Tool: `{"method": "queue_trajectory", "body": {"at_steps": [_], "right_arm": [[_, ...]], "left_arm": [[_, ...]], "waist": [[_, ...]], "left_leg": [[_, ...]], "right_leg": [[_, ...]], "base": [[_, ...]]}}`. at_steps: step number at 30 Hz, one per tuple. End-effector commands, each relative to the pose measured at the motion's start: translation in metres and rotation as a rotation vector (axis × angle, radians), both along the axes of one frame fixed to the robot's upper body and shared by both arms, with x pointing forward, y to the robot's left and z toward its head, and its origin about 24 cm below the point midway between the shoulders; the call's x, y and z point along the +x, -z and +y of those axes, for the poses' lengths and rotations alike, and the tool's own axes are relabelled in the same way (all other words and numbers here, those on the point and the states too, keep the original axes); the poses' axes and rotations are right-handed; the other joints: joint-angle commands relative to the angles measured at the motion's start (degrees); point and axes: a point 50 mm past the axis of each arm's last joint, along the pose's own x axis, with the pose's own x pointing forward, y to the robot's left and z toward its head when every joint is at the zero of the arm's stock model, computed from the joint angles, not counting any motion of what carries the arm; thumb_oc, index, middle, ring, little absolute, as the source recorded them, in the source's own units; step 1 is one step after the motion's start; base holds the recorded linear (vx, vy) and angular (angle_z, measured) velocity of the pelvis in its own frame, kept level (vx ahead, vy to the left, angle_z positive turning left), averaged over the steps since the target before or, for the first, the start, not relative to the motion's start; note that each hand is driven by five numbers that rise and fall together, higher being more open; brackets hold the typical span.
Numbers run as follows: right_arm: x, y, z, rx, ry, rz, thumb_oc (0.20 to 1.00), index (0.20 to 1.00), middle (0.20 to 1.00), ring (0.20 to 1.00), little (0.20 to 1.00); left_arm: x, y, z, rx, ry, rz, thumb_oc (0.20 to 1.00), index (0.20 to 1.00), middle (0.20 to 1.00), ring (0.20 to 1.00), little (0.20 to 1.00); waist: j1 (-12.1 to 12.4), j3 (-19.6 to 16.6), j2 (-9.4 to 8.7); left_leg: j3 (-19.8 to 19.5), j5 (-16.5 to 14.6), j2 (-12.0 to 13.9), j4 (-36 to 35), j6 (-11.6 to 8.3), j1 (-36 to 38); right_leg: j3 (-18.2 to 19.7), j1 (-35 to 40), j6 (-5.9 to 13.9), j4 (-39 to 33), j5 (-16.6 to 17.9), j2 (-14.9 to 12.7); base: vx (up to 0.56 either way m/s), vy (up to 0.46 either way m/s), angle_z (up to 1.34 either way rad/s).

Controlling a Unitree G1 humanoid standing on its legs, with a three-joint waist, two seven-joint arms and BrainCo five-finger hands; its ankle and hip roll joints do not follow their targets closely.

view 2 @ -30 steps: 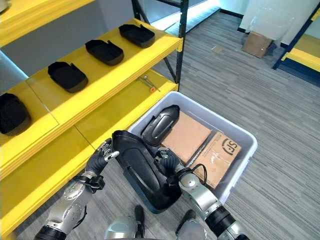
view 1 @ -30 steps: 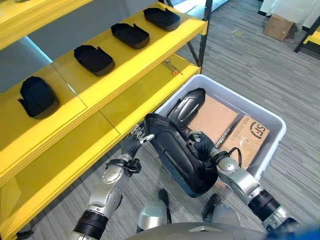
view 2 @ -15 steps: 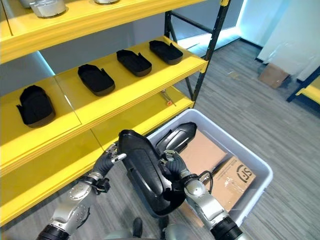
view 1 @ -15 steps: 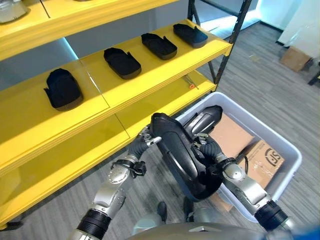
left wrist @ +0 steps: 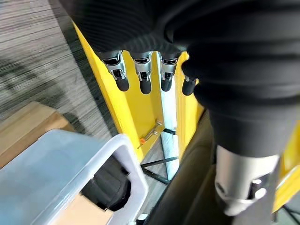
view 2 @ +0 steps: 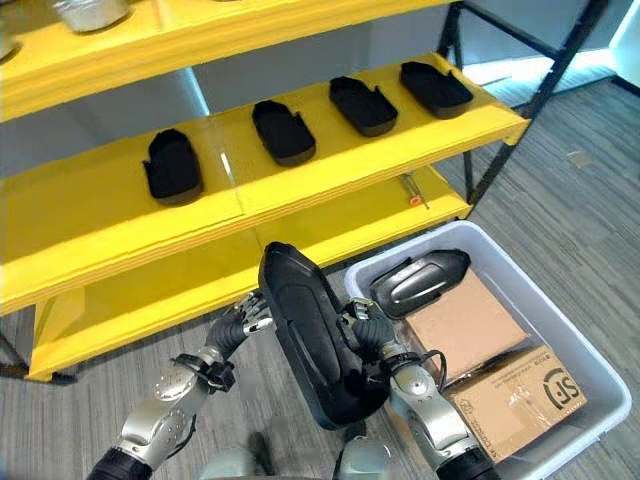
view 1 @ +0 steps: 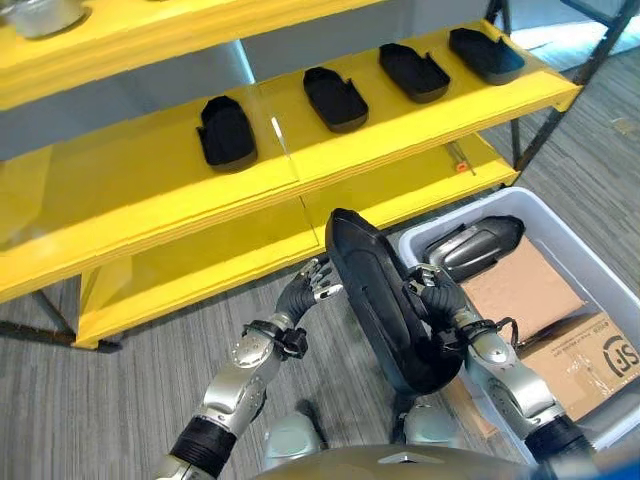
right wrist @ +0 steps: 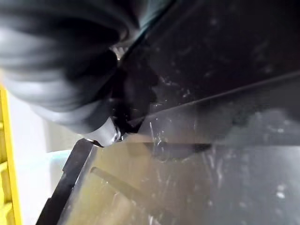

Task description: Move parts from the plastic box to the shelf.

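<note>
A large black moulded part (view 1: pixel 385 305) stands on edge in the air between my two hands, in front of the yellow shelf's lower board (view 1: pixel 230 250) and just left of the grey plastic box (view 2: pixel 385 257). My left hand (view 1: pixel 312 284) is open beside the part's left side. On the other side, my right hand (view 1: pixel 440 303) has its fingers curled over the part's right edge. A second black part (view 1: pixel 472 245) lies in the box's far corner. Several black parts (view 1: pixel 226 132) sit in a row on the middle shelf (view 1: pixel 150 195).
Two cardboard boxes (view 1: pixel 522 290) (view 1: pixel 592 355) lie inside the plastic box. A small tool with a red tip (view 1: pixel 459 161) rests on the lower board. A metal container (view 1: pixel 42 14) stands on the top shelf. The shelf's dark post (view 1: pixel 545 110) rises at the right.
The camera has swung left towards the shelf. My right hand has carried the black part up and left, from beside the box to in front of the lower shelf.
</note>
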Motion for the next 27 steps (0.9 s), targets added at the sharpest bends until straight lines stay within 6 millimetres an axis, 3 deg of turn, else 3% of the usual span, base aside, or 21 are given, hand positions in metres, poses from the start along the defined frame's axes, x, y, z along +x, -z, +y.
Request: {"method": "queue_trajectory", "body": {"at_steps": [1, 4, 7, 12, 13, 15, 16, 20, 22, 24, 27], "right_arm": [[0.016, -0.036, 0.012, 0.115, -0.074, -0.2, 0.2, 0.2, 0.2, 0.2, 0.2], [0.019, -0.038, 0.012, 0.128, -0.066, -0.198, 0.2, 0.2, 0.2, 0.2, 0.2], [0.019, -0.04, 0.016, 0.161, -0.058, -0.203, 0.2, 0.2, 0.2, 0.2, 0.2], [0.022, -0.048, 0.023, 0.188, -0.062, -0.233, 0.2, 0.2, 0.2, 0.2, 0.2], [0.022, -0.048, 0.023, 0.188, -0.062, -0.233, 0.2, 0.2, 0.2, 0.2, 0.2], [0.024, -0.053, 0.025, 0.201, -0.049, -0.263, 0.2, 0.2, 0.2, 0.2, 0.2], [0.025, -0.054, 0.025, 0.203, -0.036, -0.271, 0.2, 0.2, 0.2, 0.2, 0.2], [0.029, -0.057, 0.028, 0.219, -0.024, -0.292, 0.2, 0.2, 0.2, 0.2, 0.2], [0.03, -0.058, 0.027, 0.231, -0.013, -0.297, 0.2, 0.2, 0.2, 0.2, 0.2], [0.031, -0.058, 0.023, 0.263, -0.005, -0.29, 0.2, 0.2, 0.2, 0.2, 0.2], [0.031, -0.061, 0.013, 0.291, 0.015, -0.308, 0.2, 0.2, 0.2, 0.2, 0.2]], "left_arm": [[0.003, -0.018, 0.005, -0.018, -0.011, -0.083, 1.0, 1.0, 1.0, 1.0, 1.0], [0.007, -0.022, 0.006, 0.005, -0.019, -0.096, 1.0, 1.0, 1.0, 1.0, 1.0], [0.01, -0.028, 0.008, 0.032, -0.019, -0.126, 1.0, 1.0, 1.0, 1.0, 1.0], [0.01, -0.035, 0.019, 0.071, -0.033, -0.165, 1.0, 1.0, 1.0, 1.0, 1.0], [0.01, -0.035, 0.019, 0.071, -0.033, -0.165, 1.0, 1.0, 1.0, 1.0, 1.0], [0.01, -0.039, 0.023, 0.084, -0.021, -0.19, 1.0, 1.0, 1.0, 1.0, 1.0], [0.009, -0.039, 0.025, 0.082, -0.018, -0.191, 1.0, 1.0, 1.0, 1.0, 1.0], [0.004, -0.039, 0.027, 0.091, -0.001, -0.189, 1.0, 1.0, 1.0, 1.0, 1.0], [0.004, -0.038, 0.025, 0.102, 0.022, -0.187, 1.0, 1.0, 1.0, 1.0, 1.0], [0.005, -0.036, 0.018, 0.098, 0.048, -0.174, 1.0, 1.0, 1.0, 1.0, 1.0], [0.007, -0.033, 0.006, 0.077, 0.065, -0.154, 1.0, 1.0, 1.0, 1.0, 1.0]], "waist": [[-0.45, -4.03, 1.33], [-0.6, -4.13, 2.43], [0.09, -4.44, 2.4], [2.98, -4.76, 1.64], [2.98, -4.76, 1.64], [5.15, -4.92, 0.92], [6.09, -4.87, 0.57], [8.22, -4.45, 0.13], [7.41, -4.38, 0.15], [5.93, -4.63, -0.19], [4.27, -5.44, -0.81]], "left_leg": [[-3.05, 8.79, -1.85, -7.33, -1.27, 7.2], [-1.81, 5.41, -3.9, -8.45, -0.41, 8.21], [-1.76, 1.7, -7.33, -10.84, 1.4, 9.46], [-2.94, 1.16, -10.76, -14.95, 3.1, 10.59], [-2.94, 1.16, -10.76, -14.95, 3.1, 10.59], [-2.27, -0.08, -12.85, -16.35, 3.69, 11.23], [-1.62, -0.86, -14.14, -16.53, 4.39, 11.48], [1.24, -2.38, -15.57, -16.95, 5.2, 12.16], [-0.03, -2.6, -15.65, -16.97, 5.58, 11.64], [-1.91, -2.34, -15.79, -16.97, 5.85, 10.92], [-5.07, -0.95, -17.03, -16.97, 6.42, 9.16]], "right_leg": [[6.32, -0.39, 1.74, 3.96, -1.37, 3.97], [5.92, 0.21, 2.28, 5.57, -2.22, 2.68], [6.0, 1.6, 4.2, 3.95, 0.15, 1.01], [3.18, 2.51, 7.9, 0.29, 5.4, -2.89], [3.18, 2.51, 7.9, 0.29, 5.4, -2.89], [-0.2, 3.15, 9.63, -0.19, 7.28, -5.0], [-2.18, 2.46, 10.49, 0.63, 9.83, -6.25], [-7.77, 1.1, 12.22, 2.55, 14.27, -8.19], [-5.06, -0.31, 11.53, 2.93, 12.02, -5.15], [-1.07, -0.29, 9.58, 1.8, 6.7, 1.24], [5.08, 0.42, 6.84, -0.85, 4.48, 6.2]], "base": [[0.02, 0.679, 0.16], [0.06, 0.524, 0.3], [0.05, 0.519, 0.78], [-0.01, 0.418, 0.19], [-0.08, 0.349, 0.19], [-0.05, 0.441, 0.06], [-0.05, 0.391, -0.05], [-0.06, 0.205, -0.28], [-0.03, 0.079, -0.34], [0.0, 0.006, 0.27], [0.01, -0.026, 0.68]]}}
